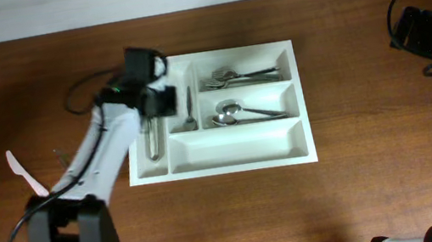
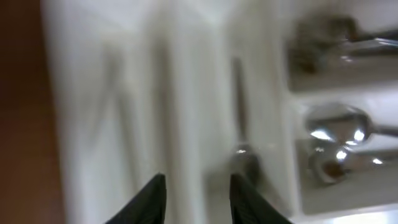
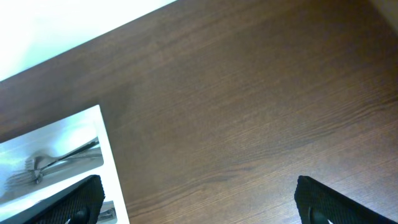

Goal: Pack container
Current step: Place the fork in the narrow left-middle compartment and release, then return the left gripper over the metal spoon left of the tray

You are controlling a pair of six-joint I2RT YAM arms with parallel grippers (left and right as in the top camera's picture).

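Observation:
The container [image 1: 237, 146] is a white cutlery tray at the table's middle. Its top right compartment holds forks [image 1: 239, 75] and the one below holds spoons [image 1: 236, 114]. A pair of metal tongs [image 1: 153, 139] lies in the leftmost upright slot and another utensil [image 1: 189, 112] in the second slot. The long front compartment holds nothing. My left gripper [image 1: 155, 100] hovers over the two upright slots, open and empty. The left wrist view is blurred: its fingers [image 2: 199, 190] straddle the slot divider, with the spoons [image 2: 339, 140] to the right. My right gripper [image 3: 199, 205] is wide open over bare wood, far right [image 1: 421, 30].
A white plastic utensil [image 1: 22, 171] lies on the table at the far left, beside my left arm's base. The tray's right edge [image 3: 111, 168] and the forks [image 3: 56, 163] show at the left of the right wrist view.

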